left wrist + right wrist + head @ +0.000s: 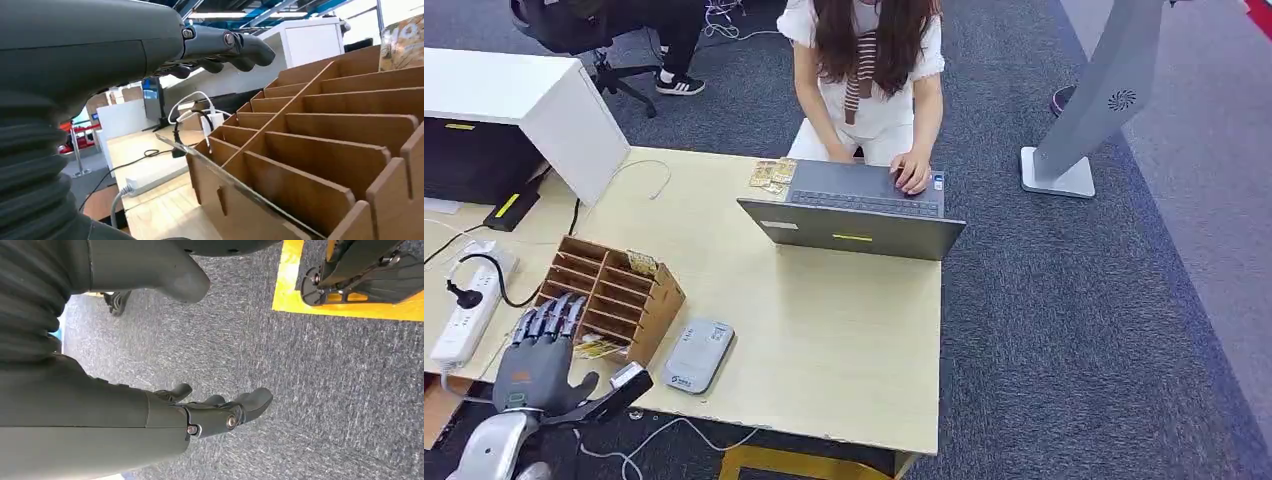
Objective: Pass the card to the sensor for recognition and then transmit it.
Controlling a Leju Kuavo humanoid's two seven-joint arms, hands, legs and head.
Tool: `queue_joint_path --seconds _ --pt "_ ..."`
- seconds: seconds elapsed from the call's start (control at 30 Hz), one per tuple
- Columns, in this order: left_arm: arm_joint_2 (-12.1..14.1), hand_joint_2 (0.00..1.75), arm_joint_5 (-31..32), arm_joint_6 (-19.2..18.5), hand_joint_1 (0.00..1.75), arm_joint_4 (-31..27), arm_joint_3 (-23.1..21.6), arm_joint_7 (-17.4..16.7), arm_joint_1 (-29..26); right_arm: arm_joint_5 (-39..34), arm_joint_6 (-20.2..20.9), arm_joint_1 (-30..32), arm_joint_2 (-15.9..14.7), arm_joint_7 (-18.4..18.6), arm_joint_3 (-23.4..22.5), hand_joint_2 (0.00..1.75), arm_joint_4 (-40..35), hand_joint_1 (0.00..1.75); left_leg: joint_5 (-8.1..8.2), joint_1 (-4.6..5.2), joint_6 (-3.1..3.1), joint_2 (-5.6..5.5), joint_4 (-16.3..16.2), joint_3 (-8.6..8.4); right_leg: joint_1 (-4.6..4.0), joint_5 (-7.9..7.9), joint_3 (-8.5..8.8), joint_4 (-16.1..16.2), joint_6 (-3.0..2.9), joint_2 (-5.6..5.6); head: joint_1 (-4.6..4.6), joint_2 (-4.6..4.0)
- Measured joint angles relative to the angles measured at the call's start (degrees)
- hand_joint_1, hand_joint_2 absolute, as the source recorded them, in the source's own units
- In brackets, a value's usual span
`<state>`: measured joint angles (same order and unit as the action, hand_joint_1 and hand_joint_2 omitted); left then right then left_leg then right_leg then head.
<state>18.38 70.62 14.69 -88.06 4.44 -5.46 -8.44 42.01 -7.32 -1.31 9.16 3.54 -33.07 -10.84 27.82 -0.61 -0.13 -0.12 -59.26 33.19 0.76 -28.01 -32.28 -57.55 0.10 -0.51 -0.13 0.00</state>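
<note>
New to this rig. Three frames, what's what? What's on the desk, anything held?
It's a humanoid robot. The head view looks down at a desk; a wrist camera sits behind each hand. The left hand hovers open, empty, at a wooden slotted rack with a card standing in it. Beside the rack lies a grey card reader. A person types on a laptop opposite. A power strip lies at the desk's left. The right hand hangs empty above carpet.
</note>
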Motion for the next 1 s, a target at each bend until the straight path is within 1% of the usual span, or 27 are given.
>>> queue_joint_path --seconds 0.17,0.73,1.0 --pt "0.0 1.75 0.02 -0.2 0.0 1.1 0.96 0.0 0.48 0.61 0.0 -0.01 0.02 0.09 0.0 1.75 0.0 0.0 0.0 0.0 0.0 0.0 0.0 0.0 0.0 0.0 0.0 0.0 0.0 0.0 0.0 0.0" --pt "-0.07 1.75 0.44 -0.79 0.0 1.77 0.96 0.02 0.7 0.83 0.02 -0.02 0.02 0.06 -0.02 1.75 0.0 0.0 0.0 0.0 0.0 0.0 0.0 0.0 0.0 0.0 0.0 0.0 0.0 0.0 0.0 0.0" --pt "-0.48 1.75 1.07 -0.46 0.0 1.99 0.92 0.52 2.09 0.98 0.07 -0.06 0.02 0.0 -0.04 1.75 0.0 0.0 0.0 0.0 0.0 0.0 0.0 -0.01 0.0 0.0 -0.01 0.0 0.0 -0.01 0.0 0.0"
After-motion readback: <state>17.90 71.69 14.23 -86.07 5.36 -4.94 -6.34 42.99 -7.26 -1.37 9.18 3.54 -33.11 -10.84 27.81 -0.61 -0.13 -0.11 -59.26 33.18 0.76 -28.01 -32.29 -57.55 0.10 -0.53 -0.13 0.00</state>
